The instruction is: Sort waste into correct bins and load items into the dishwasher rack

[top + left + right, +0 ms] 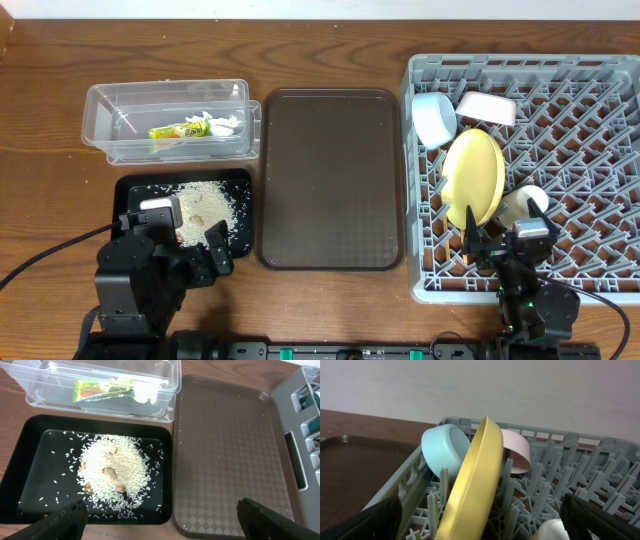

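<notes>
The grey dishwasher rack [600,150] at the right holds the light blue bowl [433,118], the white bowl [487,107], the yellow plate [473,178] standing on edge, and the white cup [525,203]. My right gripper [497,248] is open just in front of the plate [475,475], one finger on each side of it. The clear tub [100,110] holds the yellow-green wrapper [180,128] and white tissue [222,122]. The black tray [130,190] holds the rice [205,205]. My left gripper [192,248] is open and empty above the tray's near edge [160,512]. I can make out the chopsticks in the rack beside the plate.
The dark brown serving tray [330,180] lies bare between the black tray and the rack. The wooden table edge runs along the front, where both arm bases stand. A few brown bits lie in the rice [107,472].
</notes>
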`<state>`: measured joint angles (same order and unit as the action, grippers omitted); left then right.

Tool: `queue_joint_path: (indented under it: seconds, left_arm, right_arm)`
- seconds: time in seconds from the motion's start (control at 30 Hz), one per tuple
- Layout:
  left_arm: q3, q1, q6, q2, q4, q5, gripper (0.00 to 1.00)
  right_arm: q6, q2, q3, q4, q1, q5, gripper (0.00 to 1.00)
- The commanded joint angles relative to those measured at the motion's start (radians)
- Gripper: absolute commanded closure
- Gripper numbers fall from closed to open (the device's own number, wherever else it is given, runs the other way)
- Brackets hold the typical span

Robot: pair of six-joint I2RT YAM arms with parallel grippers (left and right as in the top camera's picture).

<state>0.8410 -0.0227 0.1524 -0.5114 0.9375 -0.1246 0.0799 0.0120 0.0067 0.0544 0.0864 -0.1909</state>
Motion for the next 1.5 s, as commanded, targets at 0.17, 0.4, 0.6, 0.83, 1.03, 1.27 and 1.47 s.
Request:
queue_joint_path:
  seconds: [0.17, 0.4, 0.6, 0.83, 1.03, 1.27, 1.47]
  left_arm:
    - [-0.006, 0.000, -0.010, 0.003, 0.000, 0.005, 0.02]
    - [-0.006, 0.000, -0.010, 0.003, -0.001, 0.005, 0.02]
    - [-0.056, 0.007, -0.010, 0.058, -0.015, 0.024, 0.02]
    - [-0.392, 0.013, -0.010, 0.292, -0.351, 0.025, 0.02]
    - [-0.674, 0.013, -0.010, 0.476, -0.701, 0.031, 0.02]
    - [-0.837, 0.013, -0.037, 0.510, -0.980, 0.031, 0.02]
    - [-0.837, 0.013, -0.040, 0.507, -0.878, 0.001, 0.02]
  right_arm:
    - [-0.015, -0.006, -0.001, 0.002, -0.028, -0.012, 0.01]
    - [-0.015, -0.006, -0.001, 0.002, -0.028, -0.012, 0.01]
    - [-0.016, -0.006, -0.001, 0.002, -0.028, -0.012, 0.01]
    - [-0.015, -0.006, -0.001, 0.002, -0.028, -0.012, 0.01]
    - [-0.016, -0.006, -0.001, 0.002, -0.028, -0.012, 0.01]
    - [-0.015, -0.006, -0.001, 0.002, -0.028, -0.012, 0.01]
    - [-0.015, -0.006, -0.001, 0.002, -0.028, -0.012, 0.01]
